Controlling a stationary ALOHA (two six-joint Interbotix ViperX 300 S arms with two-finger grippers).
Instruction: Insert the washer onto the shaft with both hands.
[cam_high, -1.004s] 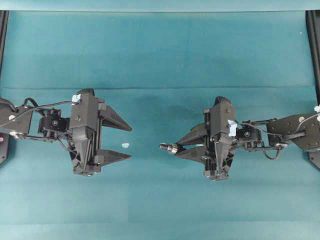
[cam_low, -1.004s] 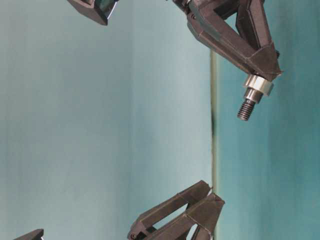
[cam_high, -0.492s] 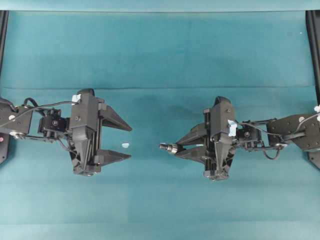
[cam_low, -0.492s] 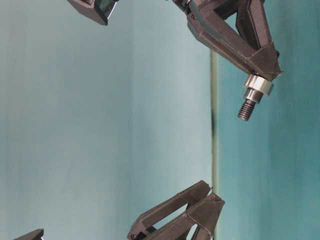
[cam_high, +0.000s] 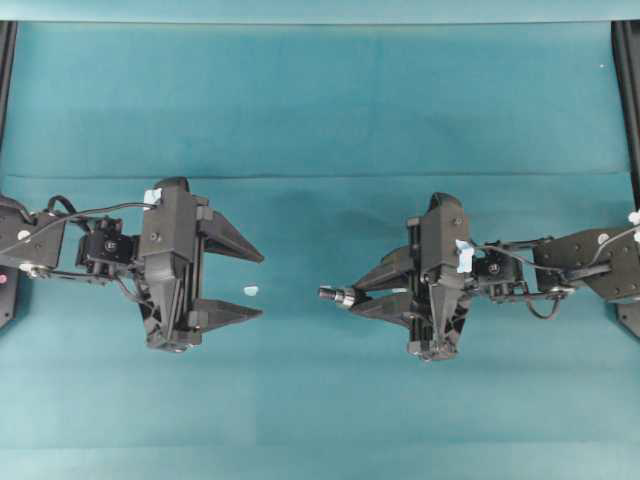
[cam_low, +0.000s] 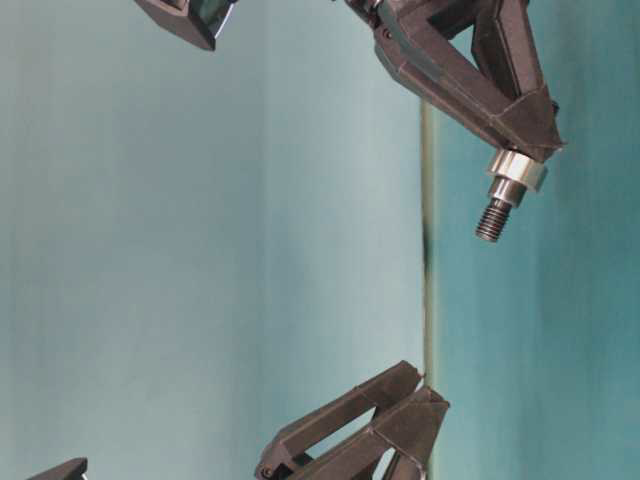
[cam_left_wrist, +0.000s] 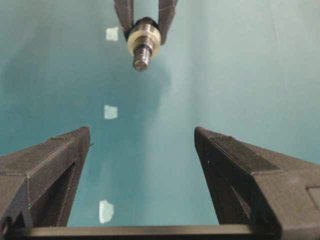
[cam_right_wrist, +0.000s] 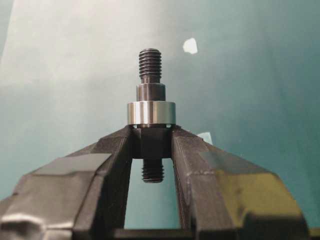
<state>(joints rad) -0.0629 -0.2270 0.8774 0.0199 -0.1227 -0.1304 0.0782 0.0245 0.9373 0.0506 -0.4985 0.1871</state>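
your right gripper (cam_right_wrist: 152, 142) pinches the shaft (cam_right_wrist: 150, 75), the washer (cam_right_wrist: 150, 113) seated just beyond its tips; your left gripper (cam_high: 252, 286) gapes wide opposite, holding nothing.

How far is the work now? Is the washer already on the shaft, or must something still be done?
It looks done: the washer sits around the shaft, against the tips of the right gripper, which is shut on the shaft and holds it above the cloth. The left gripper is open, empty and apart from the parts. What may be left is only to set the assembly down; the pictures cannot tell if that is needed.
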